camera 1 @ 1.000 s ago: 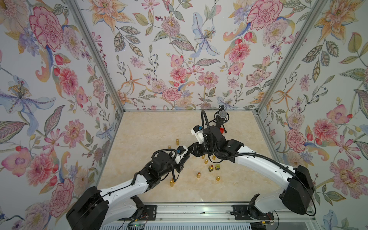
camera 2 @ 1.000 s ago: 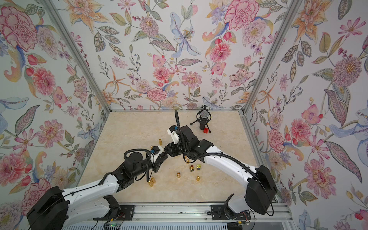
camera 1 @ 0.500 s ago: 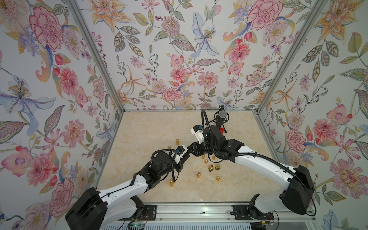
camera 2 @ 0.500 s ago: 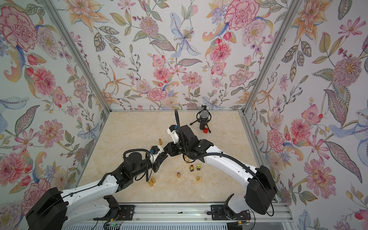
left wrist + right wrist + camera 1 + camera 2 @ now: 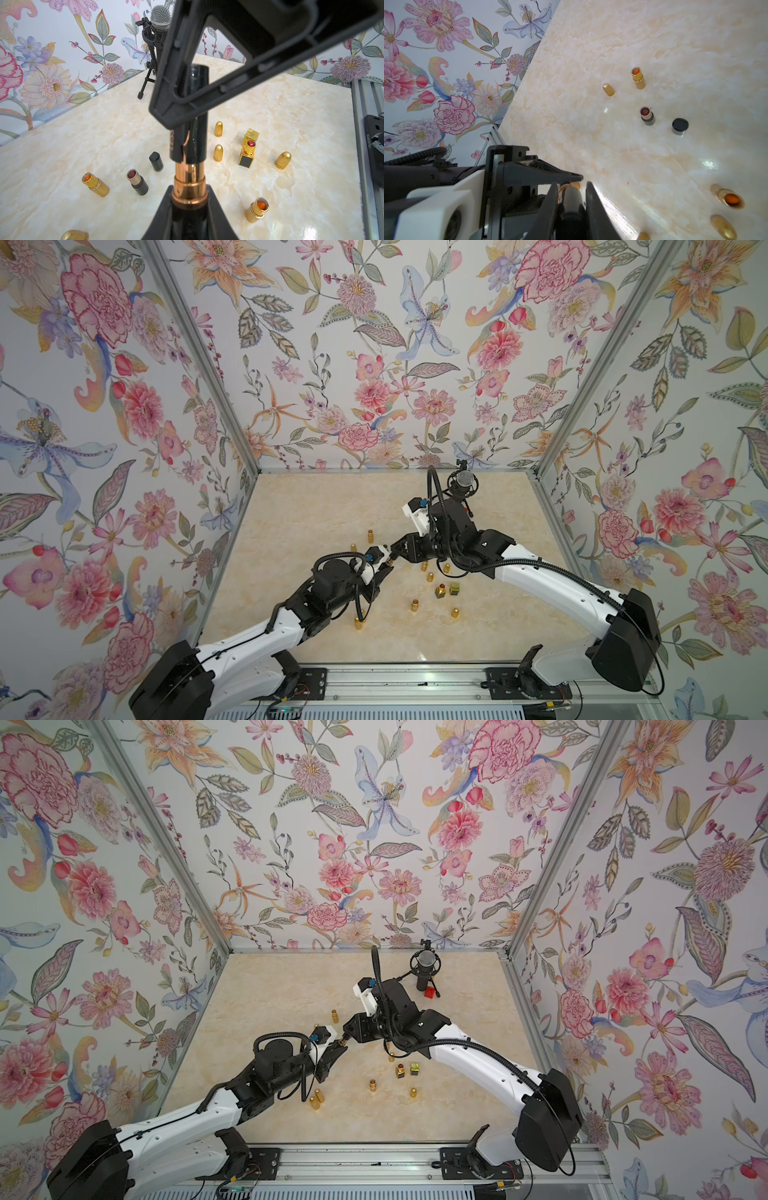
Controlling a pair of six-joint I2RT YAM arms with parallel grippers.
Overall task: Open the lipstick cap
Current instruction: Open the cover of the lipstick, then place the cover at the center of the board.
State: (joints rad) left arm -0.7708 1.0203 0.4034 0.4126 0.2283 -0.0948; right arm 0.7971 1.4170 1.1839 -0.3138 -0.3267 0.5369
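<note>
My left end effector [image 5: 189, 188] is clamped on the copper base [image 5: 189, 176] of the lipstick [image 5: 390, 561]. My right end effector [image 5: 571, 184] is closed around its black cap [image 5: 195, 145], straight ahead of the left one and almost tip to tip. The lipstick bridges the two, held in the air above the table [image 5: 291, 104]. The cap looks partly drawn: a band of bare copper shows between my left fingertips and the cap's rim, but the cap overlaps the base. I judge the pull begun, not finished. What is left is to draw the two apart along the tube until the cap clears.
</note>
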